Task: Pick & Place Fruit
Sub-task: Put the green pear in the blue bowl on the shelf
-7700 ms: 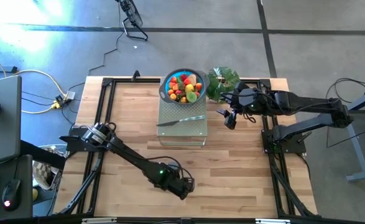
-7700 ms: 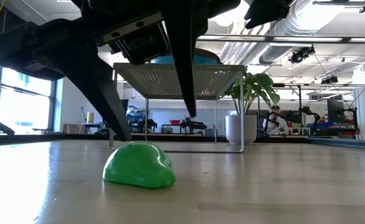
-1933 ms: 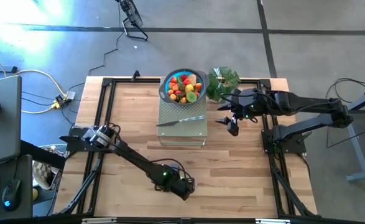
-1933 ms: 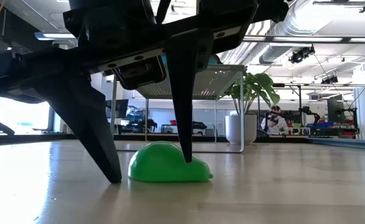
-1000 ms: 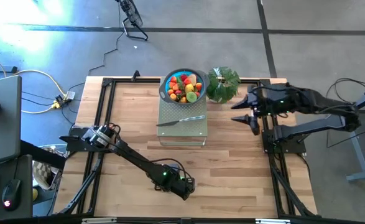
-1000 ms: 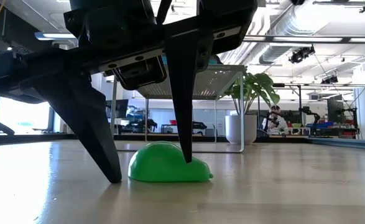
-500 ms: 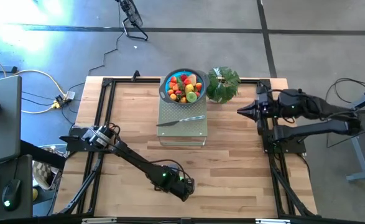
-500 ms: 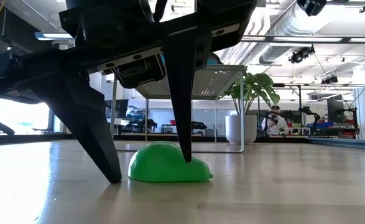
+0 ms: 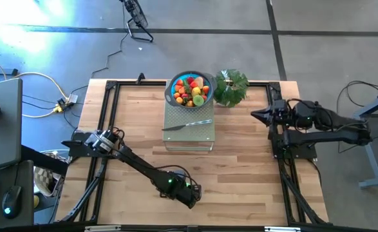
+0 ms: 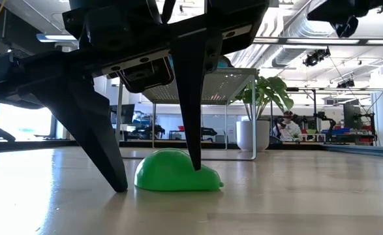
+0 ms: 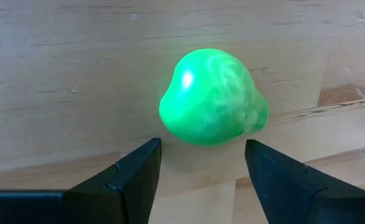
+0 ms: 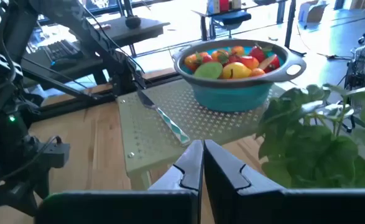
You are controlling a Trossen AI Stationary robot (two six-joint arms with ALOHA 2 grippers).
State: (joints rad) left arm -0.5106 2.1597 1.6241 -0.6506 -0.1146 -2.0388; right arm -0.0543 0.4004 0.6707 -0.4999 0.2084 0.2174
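The left tool (image 10: 153, 177) stands at the lower centre of the high view, near the front edge of the light wooden slatted tabletop (image 9: 240, 167). Its two dark fingers (image 11: 135, 177) are spread apart and point down at the wood. In the low view the fingertips rest on or just above the surface, one to the left of a small glossy green toy fruit (image 10: 177, 171) and one in front of it. The nearer finger overlaps the fruit's top in that view; whether it touches cannot be told. In the left wrist view the green fruit (image 11: 212, 96) lies on the wood just beyond the gap between the fingers, not clamped.

The right tool (image 9: 254, 115) sits at the right of the high view, over the tabletop's right edge. Its fingers are closed together and hold nothing.

The remaining small toy fruits (image 9: 191, 89), red, orange, yellow and green, are heaped in a round blue bowl (image 12: 238, 93). The bowl stands on a perforated pale metal stand (image 9: 189, 132) at the upper centre of the high view. A slim silver knife (image 9: 187, 125) lies on the stand in front of the bowl. A leafy green plant (image 9: 231, 87) stands just right of the bowl.
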